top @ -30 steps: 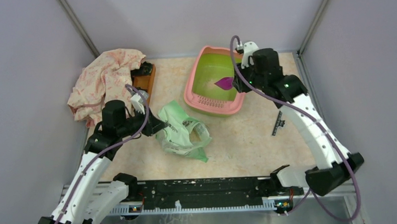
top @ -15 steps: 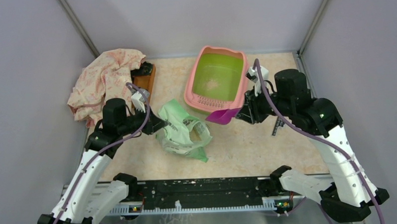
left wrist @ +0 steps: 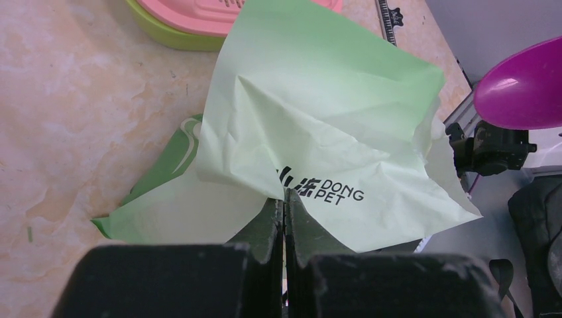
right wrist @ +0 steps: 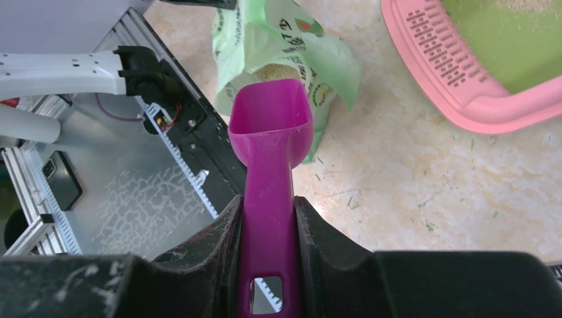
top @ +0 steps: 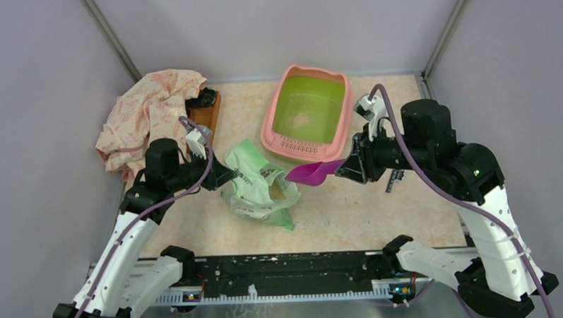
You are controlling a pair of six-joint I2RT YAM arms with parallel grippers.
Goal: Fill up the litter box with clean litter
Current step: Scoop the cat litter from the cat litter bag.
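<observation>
The litter box [top: 269, 137] with pink rim and lime-green inside stands at the back centre; its slotted ledge [right wrist: 445, 65] faces the arms. A small patch of clean litter [top: 302, 120] lies on its floor. More litter [right wrist: 272, 71] shows in the mouth of the light green bag [top: 255, 192]. My left gripper [left wrist: 285, 199] is shut on the bag's edge, holding it up. My right gripper [right wrist: 268, 212] is shut on the handle of a magenta scoop [right wrist: 272, 126]. The scoop's empty bowl hangs just in front of the box, pointing at the bag's mouth.
A pink floral cloth [top: 150, 114] lies bunched at the back left over a brown wooden tray [top: 206, 116]. A small black tool [top: 394, 178] lies right of the box. The black base rail [top: 290, 272] runs along the near edge. Grey walls close in both sides.
My right arm has carried the scoop from over the litter box, back across its front rim and turned it toward the bag. A small patch of litter now lies in the box. The left arm holds still.
</observation>
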